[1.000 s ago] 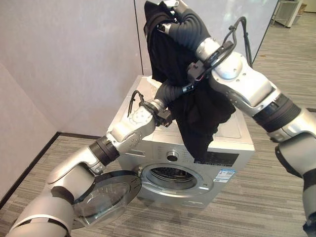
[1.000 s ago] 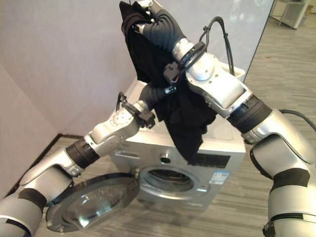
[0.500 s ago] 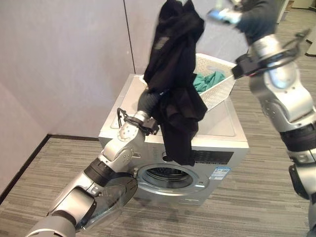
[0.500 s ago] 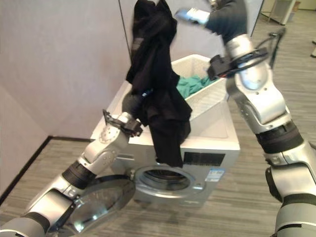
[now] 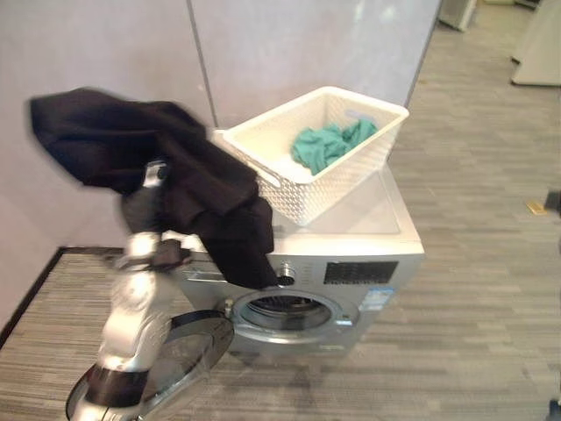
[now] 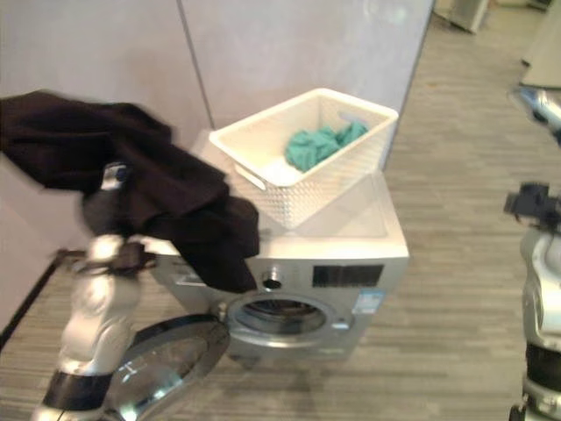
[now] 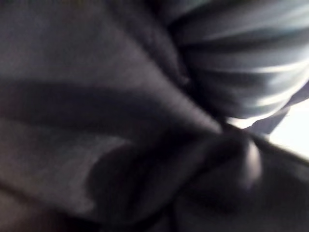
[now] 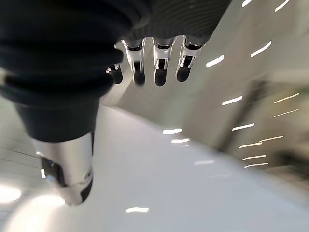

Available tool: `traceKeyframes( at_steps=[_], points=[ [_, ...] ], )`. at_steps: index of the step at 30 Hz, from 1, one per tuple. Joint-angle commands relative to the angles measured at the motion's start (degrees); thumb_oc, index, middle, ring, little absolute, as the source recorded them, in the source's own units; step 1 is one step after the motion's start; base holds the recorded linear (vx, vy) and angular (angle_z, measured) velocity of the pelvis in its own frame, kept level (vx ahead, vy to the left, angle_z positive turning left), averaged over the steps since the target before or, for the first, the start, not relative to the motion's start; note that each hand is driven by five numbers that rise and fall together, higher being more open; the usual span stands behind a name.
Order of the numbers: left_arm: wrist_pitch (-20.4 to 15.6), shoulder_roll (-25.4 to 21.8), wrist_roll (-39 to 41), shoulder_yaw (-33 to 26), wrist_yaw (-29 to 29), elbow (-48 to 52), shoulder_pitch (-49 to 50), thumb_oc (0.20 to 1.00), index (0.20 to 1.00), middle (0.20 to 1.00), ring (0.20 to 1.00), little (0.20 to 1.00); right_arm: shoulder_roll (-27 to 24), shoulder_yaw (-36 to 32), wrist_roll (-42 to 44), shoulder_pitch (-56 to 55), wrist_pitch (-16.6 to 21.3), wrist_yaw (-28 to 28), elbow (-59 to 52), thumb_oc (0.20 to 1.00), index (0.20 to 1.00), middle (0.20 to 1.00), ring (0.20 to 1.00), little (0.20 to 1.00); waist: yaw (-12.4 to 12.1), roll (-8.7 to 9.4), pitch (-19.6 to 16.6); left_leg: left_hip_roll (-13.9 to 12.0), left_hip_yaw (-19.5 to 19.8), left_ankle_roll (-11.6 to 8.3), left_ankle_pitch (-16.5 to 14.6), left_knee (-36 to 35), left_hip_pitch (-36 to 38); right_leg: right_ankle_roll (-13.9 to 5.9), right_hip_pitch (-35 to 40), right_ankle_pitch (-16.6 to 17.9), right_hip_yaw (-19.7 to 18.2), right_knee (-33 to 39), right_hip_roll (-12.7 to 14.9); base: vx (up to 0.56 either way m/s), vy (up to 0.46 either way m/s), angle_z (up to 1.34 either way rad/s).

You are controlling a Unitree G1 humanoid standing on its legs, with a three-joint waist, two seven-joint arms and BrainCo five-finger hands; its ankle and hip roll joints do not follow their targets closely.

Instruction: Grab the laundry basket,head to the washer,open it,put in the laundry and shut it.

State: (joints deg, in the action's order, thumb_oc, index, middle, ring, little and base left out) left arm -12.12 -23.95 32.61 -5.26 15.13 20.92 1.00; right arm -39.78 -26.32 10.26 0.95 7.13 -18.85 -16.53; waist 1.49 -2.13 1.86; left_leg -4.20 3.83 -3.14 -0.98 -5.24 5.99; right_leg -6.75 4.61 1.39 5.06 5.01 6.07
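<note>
A silver front-loading washer (image 5: 351,254) is seen against a grey wall, its round door (image 5: 166,364) swung open at about 7 o'clock from the drum opening (image 5: 285,309). On the washer's top a white woven laundry basket (image 5: 329,171) is set, tilted, with a teal garment (image 5: 331,145) lying inside it. A black garment (image 5: 188,189) is draped over the raised left arm at about 9 o'clock from the basket, one end hanging down in front of the washer's upper left corner just above the drum opening, the other end spread out toward the wall. The left hand (image 7: 251,63) is wrapped in the dark cloth in its wrist view, and its fingers are closed on the cloth. The right hand (image 8: 63,159) is seen in its wrist view with its fingers (image 8: 161,63) fairly straight and relaxed, nothing held between them and the thumb. Grey wood-patterned floor (image 5: 473,333) is laid around the washer.
</note>
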Motion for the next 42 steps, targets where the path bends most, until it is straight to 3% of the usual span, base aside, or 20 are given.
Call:
traceKeyframes(
  at_steps=[1, 2, 3, 4, 5, 8, 10, 13, 14, 17, 21, 24, 26, 29, 37, 42],
  points=[
    [-2.8, 0.1, -2.9, -2.7, -3.3, 5.1, 3.1, 0.2, 0.2, 0.2, 0.2, 0.2, 3.1, -1.9, -9.4, -4.6, -2.5, -1.3, 4.4, 1.0, 1.0, 1.0, 1.0, 1.0, -0.3, 3.18, -3.3, -2.1, -0.4, -0.66, -4.4, 0.2, 1.2, -0.96, 1.0, -2.4, 0.0, -0.3, 2.0, 0.0, 0.0, 0.0],
    [-2.8, 0.1, -2.9, -2.7, -3.4, 5.1, 3.3, 0.2, 0.2, 0.2, 0.2, 0.2, 3.1, -1.9, -9.4, -4.7, -2.5, -1.3, 4.3, 1.0, 1.0, 1.0, 1.0, 1.0, -0.3, 3.15, -3.4, -2.2, -0.4, -0.67, -4.7, 0.2, 1.4, -0.97, 1.2, -2.6, 0.1, -0.3, 1.9, -0.01, -0.031, 0.02],
    [-1.9, 2.5, -1.2, -1.5, -5.1, 4.2, 7.3, 0.2, 0.2, 0.2, 0.2, 0.2, 5.6, -1.6, -15.6, -9.0, -6.3, -3.5, 9.6, 1.0, 1.0, 1.0, 1.0, 1.0, -0.4, 3.02, -2.6, -2.2, -0.2, -0.46, -4.5, 0.2, 1.1, -0.79, 1.1, -2.6, 0.3, -0.4, 1.8, 0.0, 0.0, 0.0],
    [-1.9, 2.5, -1.1, -1.5, -5.1, 4.3, 7.4, 0.2, 0.2, 0.2, 0.2, 0.2, 5.6, -1.6, -15.6, -9.0, -6.3, -3.6, 9.6, 1.0, 1.0, 1.0, 1.0, 1.0, -0.3, 3.02, -2.8, -2.2, -0.2, -0.44, -4.7, 0.2, 1.1, -0.82, 1.1, -2.7, 0.3, -0.3, 1.8, 0.0, 0.0, 0.0],
    [-0.5, 4.2, 1.6, 1.1, -6.6, 0.8, 10.3, 0.2, 0.2, 0.2, 0.2, 0.2, 8.2, -1.5, -19.4, -12.6, -9.3, -4.6, 13.1, 1.0, 1.0, 1.0, 1.0, 1.0, -0.2, 2.76, -2.2, -2.2, 0.1, -0.3, -4.4, 0.2, 0.7, -0.7, 0.9, -2.7, 0.6, -0.3, 1.8, 0.01, -0.03, 0.05],
    [0.9, 5.8, 2.8, 4.1, -9.0, -4.6, 15.2, 0.2, 0.2, 0.2, 0.2, 0.2, 11.6, -0.9, -21.1, -18.2, -10.4, -4.5, 20.1, 1.0, 1.0, 1.0, 1.0, 1.0, 0.1, 2.86, -1.4, -2.0, 0.4, -0.08, -3.9, 0.2, -0.2, -0.61, 0.5, -2.7, 1.0, -0.4, 1.8, -0.02, -0.028, 0.07],
    [1.1, 6.0, 2.6, 4.7, -9.5, -6.5, 16.1, 0.2, 0.2, 0.2, 0.2, 0.2, 12.0, 0.4, -21.9, -18.7, -10.2, -4.6, 23.5, 1.0, 1.0, 1.0, 1.0, 1.0, 0.1, 2.88, -1.2, -1.9, 0.4, 0.01, -3.8, 0.2, -0.5, -0.6, 0.2, -2.6, 0.9, -0.4, 1.9, 0.0, -0.004, -0.02],
    [0.9, 5.3, 0.8, 6.6, -10.3, -13.0, 18.7, 0.2, 0.2, 0.2, 0.2, 0.2, 14.3, 8.8, -19.3, -16.8, -9.0, -4.0, 44.2, 1.0, 1.0, 1.0, 1.0, 1.0, -0.8, 3.06, 0.9, -1.9, 0.2, 0.33, -3.1, 0.2, -1.2, -0.65, -0.6, -2.2, 0.8, -0.4, 1.8, -0.06, -0.018, -0.01],
    [0.9, 5.3, 0.8, 6.5, -10.3, -13.1, 18.7, 0.2, 0.2, 0.2, 0.2, 0.2, 14.3, 9.0, -19.2, -16.7, -8.9, -4.1, 44.5, 1.0, 1.0, 1.0, 1.0, 1.0, -0.7, 3.05, 0.8, -1.9, 0.2, 0.34, -3.5, 0.2, -1.1, -0.7, -0.5, -2.4, 0.8, -0.2, 1.8, -0.05, -0.015, -0.02],
    [1.2, 3.0, -3.0, 6.2, -11.3, -15.6, 23.3, 0.2, 0.2, 0.2, 0.2, 0.2, 18.9, 14.7, -14.4, -14.0, -8.2, -1.6, 60.7, 1.0, 1.0, 1.0, 1.0, 1.0, -2.1, 3.2, 1.7, -2.1, 0.4, 0.27, -3.1, 0.2, -1.5, -0.72, -0.6, -2.4, 0.9, -0.1, 1.7, 0.0, 0.0, 0.0],
    [1.8, 2.6, -3.6, 7.2, -10.9, -20.6, 21.6, 0.2, 0.2, 0.2, 0.2, 0.2, 21.8, 17.5, -9.8, -12.0, -7.5, 0.2, 68.3, 1.0, 1.0, 1.0, 1.0, 1.0, -2.6, 3.36, 2.3, -2.1, 0.8, 0.1, -2.8, 0.2, -1.7, -0.73, -0.4, -2.5, 1.6, -0.1, 1.8, 0.0, -0.001, 0.01],
    [2.1, 4.1, -3.6, 11.9, -10.6, -29.1, 16.1, 0.2, 0.2, 0.2, 0.2, 0.2, 23.9, 23.2, -7.9, -8.6, -7.5, 2.2, 76.0, 1.0, 1.0, 1.0, 1.0, 1.0, -2.8, 3.56, 2.6, -1.9, 1.1, -0.13, -2.5, 0.2, -2.2, -0.74, -0.3, -2.6, 2.4, -0.1, 2.0, 0.01, 0.003, 0.03],
    [2.1, 4.7, -3.0, 12.9, -10.5, -31.0, 14.5, 0.2, 0.2, 0.2, 0.2, 0.2, 24.0, 24.5, -7.8, -7.4, -7.6, 2.5, 77.3, 1.0, 1.0, 1.0, 1.0, 1.0, -2.8, 3.64, 2.9, -1.9, 1.2, -0.18, -2.4, 0.2, -2.4, -0.71, -0.5, -2.7, 2.7, -0.1, 2.0, 0.0, -0.004, 0.19],
    [2.0, 6.0, 0.1, 16.1, -10.4, -32.6, 10.0, 0.2, 0.2, 0.2, 0.2, 0.2, 24.6, 31.8, -10.7, -2.9, -9.0, 4.0, 83.4, 1.0, 1.0, 1.0, 1.0, 1.0, -3.5, 4.22, 4.8, -2.2, 1.5, -0.2, -2.0, 0.6, -4.3, -0.45, -2.7, -3.2, 3.3, -1.8, 1.8, -0.05, -0.017, 0.1],
    [1.7, 5.9, 3.2, 20.6, -9.1, -31.4, 4.6, 0.2, 0.2, 0.2, 0.2, 0.2, 25.6, 36.2, -10.8, 1.1, -9.8, 4.0, 84.7, 1.0, 1.0, 1.0, 1.0, 1.0, -3.4, 5.17, 10.2, -1.6, 1.9, -0.66, -2.6, 7.6, -14.4, 0.33, -10.6, -3.4, 4.1, -5.4, 2.4, -0.16, -0.019, 0.1],
    [-0.6, 8.1, 3.3, 25.1, -4.2, -36.6, -6.6, 0.2, 0.2, 0.2, 0.2, 0.2, 25.0, 39.9, -10.3, 5.6, -10.2, 0.6, 79.0, 1.0, 1.0, 1.0, 1.0, 1.0, -1.8, 6.74, 14.2, -0.6, 1.7, -1.1, -3.2, 15.6, -28.9, 1.27, -24.8, -3.0, 3.2, -11.6, 2.8, -0.26, 0.01, -0.01]
  ],
)
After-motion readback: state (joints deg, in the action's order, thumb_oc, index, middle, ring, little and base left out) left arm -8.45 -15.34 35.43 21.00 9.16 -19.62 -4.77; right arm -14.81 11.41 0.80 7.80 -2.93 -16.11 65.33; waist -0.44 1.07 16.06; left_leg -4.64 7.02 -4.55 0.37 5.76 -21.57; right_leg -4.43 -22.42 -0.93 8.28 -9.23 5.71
